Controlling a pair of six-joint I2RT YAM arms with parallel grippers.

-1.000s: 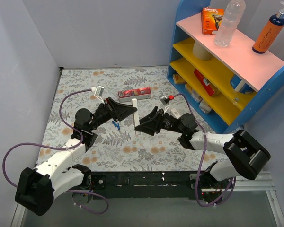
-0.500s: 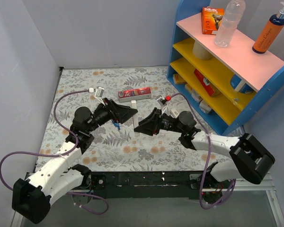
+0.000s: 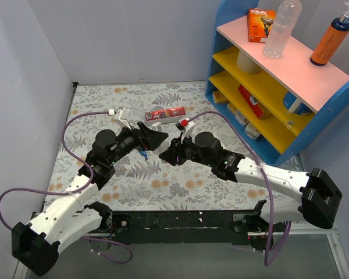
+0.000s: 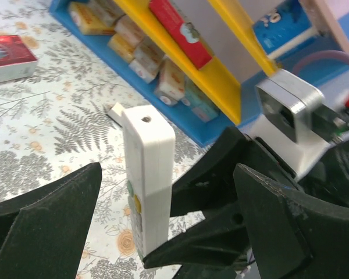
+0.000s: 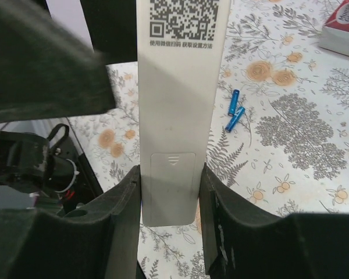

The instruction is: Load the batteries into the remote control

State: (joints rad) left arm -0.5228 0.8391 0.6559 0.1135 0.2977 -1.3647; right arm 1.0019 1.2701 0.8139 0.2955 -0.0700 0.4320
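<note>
Right gripper (image 5: 170,174) clamped on remote control (image 5: 174,104). Left gripper (image 4: 167,174) jaws wide apart, flanking it, not touching.

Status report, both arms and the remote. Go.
Left gripper open, fingers either side of remote control. Right gripper shut on remote control. Batteries loose on table. Battery cover on, blocks loading.

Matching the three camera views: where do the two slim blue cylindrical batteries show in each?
Top external: slim blue cylindrical batteries just left of picture centre.
Left wrist: not in it.
Right wrist: right of centre, beside the white plastic remote control.
Shared landmark: red rectangular carton, above centre, upper left, upper right corner respectively.
</note>
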